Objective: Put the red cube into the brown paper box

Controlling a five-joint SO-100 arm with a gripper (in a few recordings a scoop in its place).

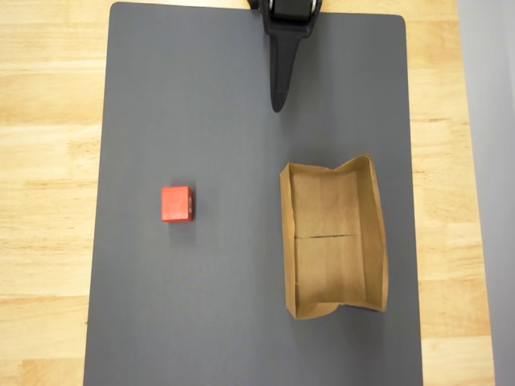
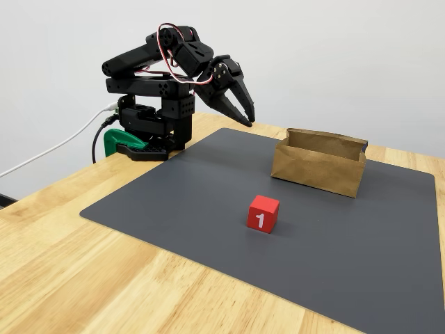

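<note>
gripper (image 2: 245, 115): folded back near the arm base, raised off the mat, tips pointing down and forward; fingers nearly together, nothing held
red cube (image 1: 176, 203): well apart from the gripper; in the overhead view it lies down and to the left of the tips, on open mat (image 1: 201, 322)
brown paper box (image 1: 332, 241): down and slightly right of the tips, nearer than the cube; long axis runs away from the gripper
cube to box: well apart, opposite sides of the gripper's forward line
cube look: bright red, white "1" on one side face in the fixed view, sits flat, slightly skewed
box look: tan kraft, open top, empty, uneven walls, fold line across floor
next (judgement): reach right-forward, open wider, descend over the cube
</note>
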